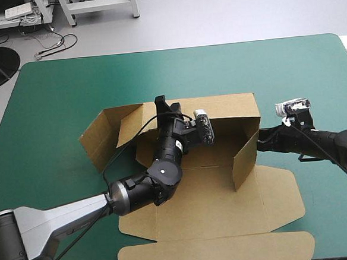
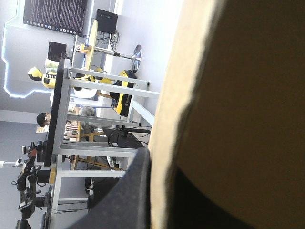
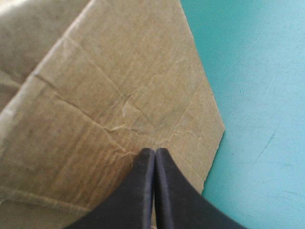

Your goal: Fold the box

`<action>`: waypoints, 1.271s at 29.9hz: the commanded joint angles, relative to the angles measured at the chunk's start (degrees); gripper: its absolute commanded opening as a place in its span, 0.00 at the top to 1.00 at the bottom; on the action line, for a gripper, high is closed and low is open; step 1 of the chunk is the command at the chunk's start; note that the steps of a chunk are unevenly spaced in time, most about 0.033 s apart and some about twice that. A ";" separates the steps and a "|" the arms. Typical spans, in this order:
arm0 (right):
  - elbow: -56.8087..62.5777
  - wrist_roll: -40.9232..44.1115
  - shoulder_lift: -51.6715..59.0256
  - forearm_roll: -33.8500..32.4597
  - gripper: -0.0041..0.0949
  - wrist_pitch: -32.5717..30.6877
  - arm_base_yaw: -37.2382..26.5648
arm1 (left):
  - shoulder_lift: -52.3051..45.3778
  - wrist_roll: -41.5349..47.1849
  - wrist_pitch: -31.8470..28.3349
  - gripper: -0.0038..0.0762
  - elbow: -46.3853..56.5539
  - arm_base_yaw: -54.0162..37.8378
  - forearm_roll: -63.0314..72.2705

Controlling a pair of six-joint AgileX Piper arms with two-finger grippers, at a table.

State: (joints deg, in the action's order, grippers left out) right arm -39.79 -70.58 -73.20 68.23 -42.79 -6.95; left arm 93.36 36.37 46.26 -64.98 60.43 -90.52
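**Surface status: box roughly half formed, nothing tucked yet**

Teal-green surface [image 1: 51, 91], brown box [image 1: 184, 192] sitting at centre.

- 6 o'clock, nearest edge: tuck flap [image 1: 218, 253] lies flat. Lid [image 1: 221, 213] ahead of it is flat too, side ears out.
- Centre: the left arm comes in from 8 o'clock across the tray floor.
- 3 o'clock: right wall [image 1: 246, 157] is up but leans a little. The right tool [image 1: 260, 137] has its fingers pressed together in one point, tip at that wall's outer face. It grips nothing. It looks to be touching, as a prop or push.
- 9–10 o'clock: left wall [image 1: 99, 138] is splayed outward, not squared to the floor.
- 12 o'clock: far wall [image 1: 231, 105] stands upright. The left tool [image 1: 159, 102] is at its top edge. In the wrist view, board runs between the black fingers, so I read it as clamped on the box.

Judgement:
- Done: far and right walls raised.
- Left: bring the left wall in, then fold the wall tops over and tuck them to lock the tray.
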 commanded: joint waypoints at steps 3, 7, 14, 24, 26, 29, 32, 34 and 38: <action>0.55 -8.71 1.72 7.70 0.98 -2.44 -0.28 | -1.23 -1.10 0.91 0.96 -1.62 0.29 -2.59; 0.08 -8.59 1.99 5.33 0.88 -2.32 -0.28 | -0.14 -1.39 2.28 0.96 -1.62 0.29 -2.59; -0.04 -8.39 4.08 2.63 0.59 -2.52 -0.28 | 0.07 -1.49 2.65 0.96 -1.62 0.29 -2.59; -0.04 -3.55 10.45 -7.33 0.59 -2.40 -0.28 | 0.07 -1.49 3.55 0.96 -1.62 0.29 -2.59; -0.04 -2.07 11.83 -8.96 0.59 -2.40 -0.28 | 0.07 -1.49 3.55 0.96 -1.62 0.29 -2.59; -0.04 2.26 12.91 -12.79 0.59 -2.90 -0.28 | 0.07 -1.49 3.55 0.96 -1.62 0.29 -2.59; -0.04 3.92 12.99 -14.09 0.59 -4.60 -0.28 | 0.07 -1.49 3.55 0.96 -1.62 0.29 -2.59; -0.04 3.92 12.99 -14.09 0.59 -4.95 -0.28 | 0.07 -1.49 3.55 0.96 -1.62 0.29 -2.59; -0.04 3.92 12.99 -14.09 0.59 -6.88 -0.28 | 0.07 -1.49 3.23 0.96 -1.62 0.29 -2.59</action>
State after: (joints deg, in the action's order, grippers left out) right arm -38.17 -66.68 -61.33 52.04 -48.61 -7.10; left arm 95.33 34.15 48.52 -65.08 60.43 -91.95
